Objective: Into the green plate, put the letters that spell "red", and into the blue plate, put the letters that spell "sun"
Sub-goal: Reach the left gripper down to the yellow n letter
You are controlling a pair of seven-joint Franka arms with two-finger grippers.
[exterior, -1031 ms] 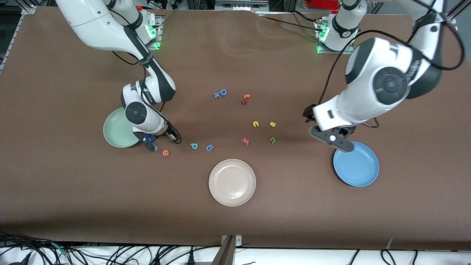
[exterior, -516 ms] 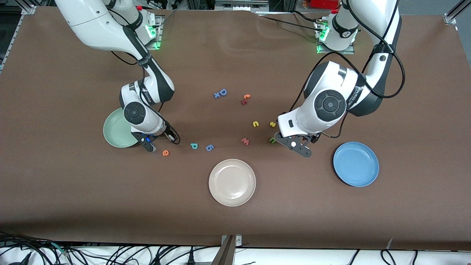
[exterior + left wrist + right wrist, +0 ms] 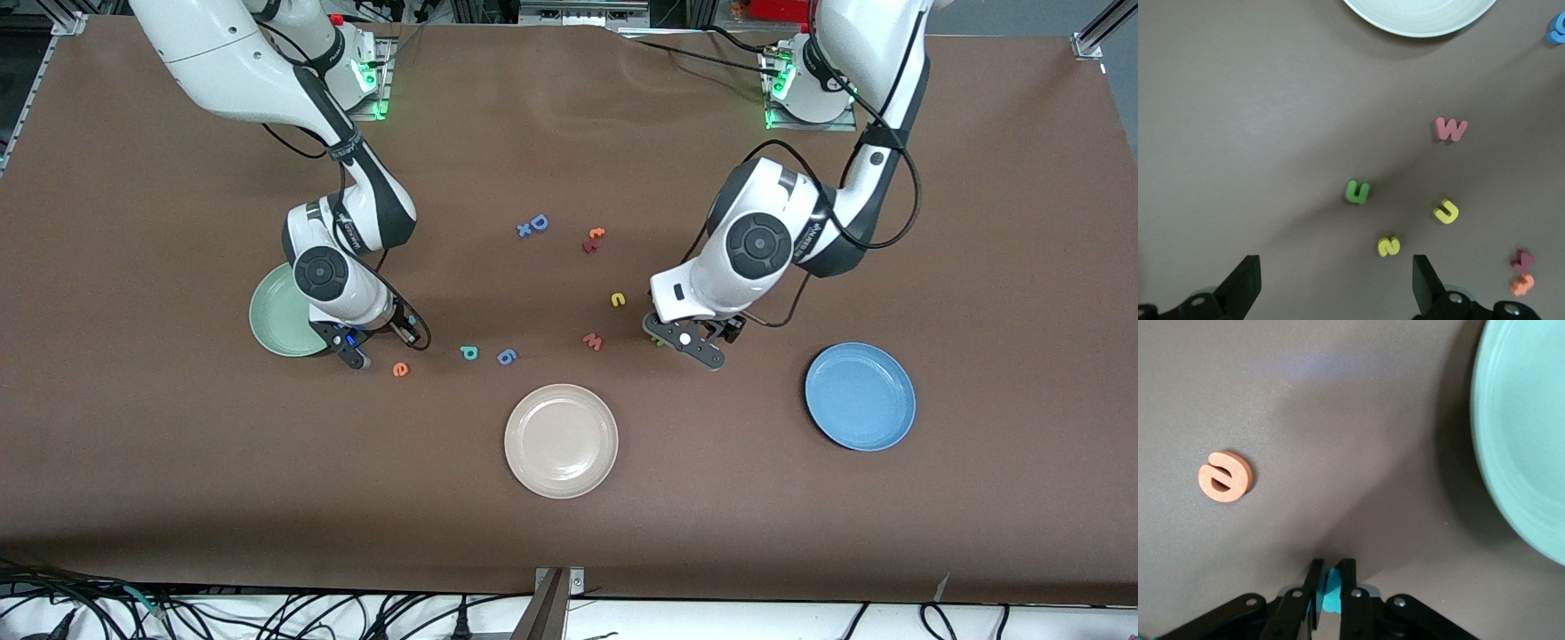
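Observation:
My right gripper (image 3: 356,356) is low over the table beside the green plate (image 3: 280,322), shut on a small teal letter (image 3: 1332,590) that its fingers mostly hide. The orange "e" (image 3: 400,369) lies close by, also seen as the orange "e" (image 3: 1225,477) in the right wrist view. The teal "d" (image 3: 468,353) is toward the middle. My left gripper (image 3: 685,342) hangs open over the yellow "s" (image 3: 1389,247) and green "n" (image 3: 1357,192), with the yellow "u" (image 3: 618,300) beside them. The blue plate (image 3: 860,396) holds nothing.
A beige-white plate (image 3: 561,440) sits nearest the front camera. A pink "w" (image 3: 593,341), a blue "g" (image 3: 506,357), a blue "D" (image 3: 536,224), an orange "t" (image 3: 597,234) and a dark red letter (image 3: 589,246) lie scattered mid-table.
My left arm swung from over the blue plate's edge to above the "s" and "n", gripper still open. My right gripper closed on the teal letter and shifted slightly toward the green plate.

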